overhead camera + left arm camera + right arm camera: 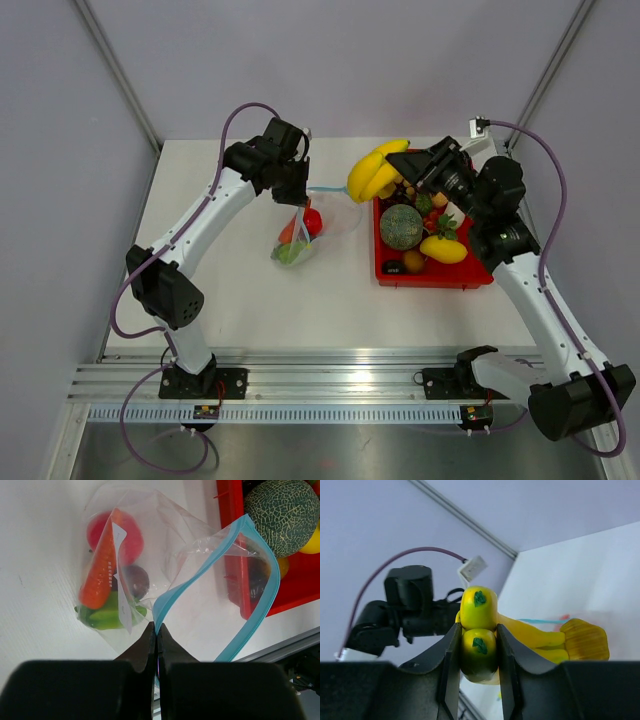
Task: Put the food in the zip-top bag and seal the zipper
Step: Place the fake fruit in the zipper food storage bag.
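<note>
The left gripper (156,630), fingers pressed together on one lip of the zipper (161,605), held the clear bag (195,545) open above the table (300,310). The right gripper (478,630), its fingers clamped on the free tips of the bananas (535,637), carried them in the air near the bag's mouth, beside the red tray (430,280). A carrot (97,575), a red fruit (127,537) and greens (107,617) lay at the bottom of the bag. A melon (400,225) and other pieces waited in the tray.

The risks lay at the mouth. Only one lip was pinched, so the far lip hung loose and the opening could sag or fold if the bananas brushed it. The bunch looked long against the opening, and entering crosswise it might catch on the strip and drag the thin plastic out of the left fingers. Held only by its end, the bunch could also swing or slip and fall outside the bag.
</note>
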